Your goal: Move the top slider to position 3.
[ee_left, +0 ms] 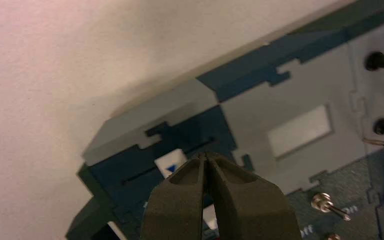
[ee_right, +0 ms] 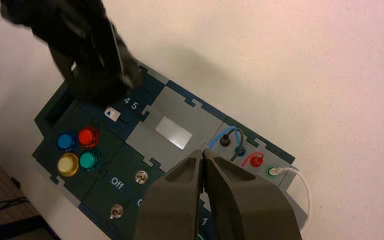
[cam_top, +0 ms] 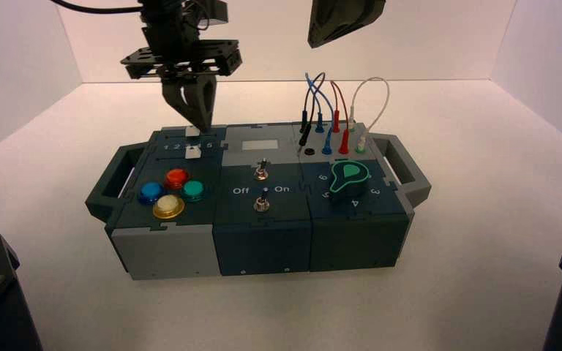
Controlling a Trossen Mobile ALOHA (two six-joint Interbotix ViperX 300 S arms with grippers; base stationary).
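The top slider [cam_top: 192, 131] is a tiny white knob in a dark slot at the box's far left. In the left wrist view its knob [ee_left: 170, 164] bears a blue triangle. My left gripper [cam_top: 200, 123] hangs just over it, fingers shut, tips [ee_left: 206, 156] right beside the knob on the side toward the grey panel. The second slider knob [cam_top: 192, 151] sits in the printed row between 2 and 4; it also shows in the right wrist view [ee_right: 112, 113]. The numeral 3 does not show. My right gripper [ee_right: 203, 152] is shut and empty, raised over the box's far right.
Four round buttons [cam_top: 170, 191] lie on the box's near left. Two metal toggles [cam_top: 261, 172] stand in the middle by "Off" and "On". A green dial [cam_top: 347, 178] and plugged wires [cam_top: 334, 110] are on the right. The box has side handles [cam_top: 402, 164].
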